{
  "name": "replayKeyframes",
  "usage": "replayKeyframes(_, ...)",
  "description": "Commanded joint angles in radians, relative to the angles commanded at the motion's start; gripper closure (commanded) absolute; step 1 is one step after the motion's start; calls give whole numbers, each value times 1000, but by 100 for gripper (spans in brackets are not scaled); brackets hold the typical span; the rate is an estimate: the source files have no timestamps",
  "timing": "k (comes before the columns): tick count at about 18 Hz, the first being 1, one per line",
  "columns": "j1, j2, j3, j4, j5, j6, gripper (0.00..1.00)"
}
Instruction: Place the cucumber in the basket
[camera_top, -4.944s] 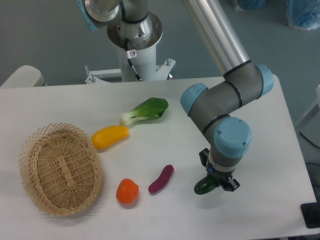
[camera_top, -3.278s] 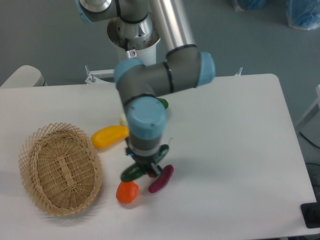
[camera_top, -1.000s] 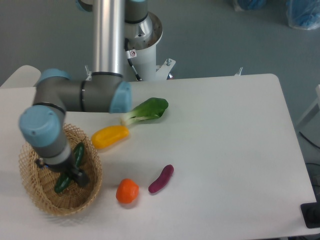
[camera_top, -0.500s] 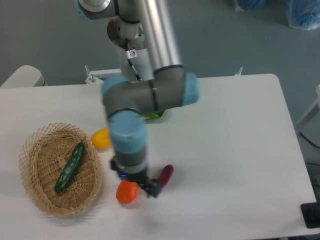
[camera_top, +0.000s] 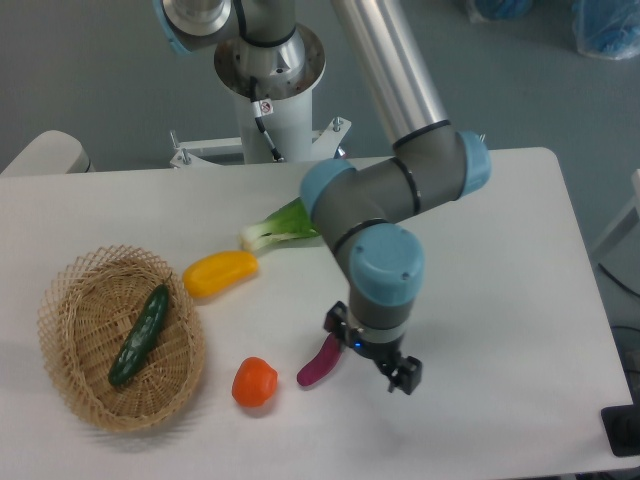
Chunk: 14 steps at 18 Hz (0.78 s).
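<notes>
The dark green cucumber (camera_top: 140, 334) lies slanted inside the tan wicker basket (camera_top: 70, 380) at the left of the table. My gripper (camera_top: 371, 352) hangs far to the right of the basket, above the table next to the purple eggplant (camera_top: 320, 363). Its fingers (camera_top: 404, 377) stand apart and nothing is between them, so it is open.
A yellow pepper (camera_top: 220, 272) lies just right of the basket's upper rim. An orange tomato (camera_top: 254, 381) sits near the front. A bok choy (camera_top: 275, 226) is partly hidden behind the arm's elbow (camera_top: 400, 195). The robot base (camera_top: 270, 80) stands at the back.
The cucumber was carried from the right side into the basket and let go there. Since half a second ago the arm has swung right, away from the tomato toward the eggplant.
</notes>
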Motion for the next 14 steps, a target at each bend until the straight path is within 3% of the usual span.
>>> replayKeyframes(5, 64, -17, 15, -2, -15, 173, 0)
replayKeyframes(14, 68, -15, 32, -9, -15, 186, 0)
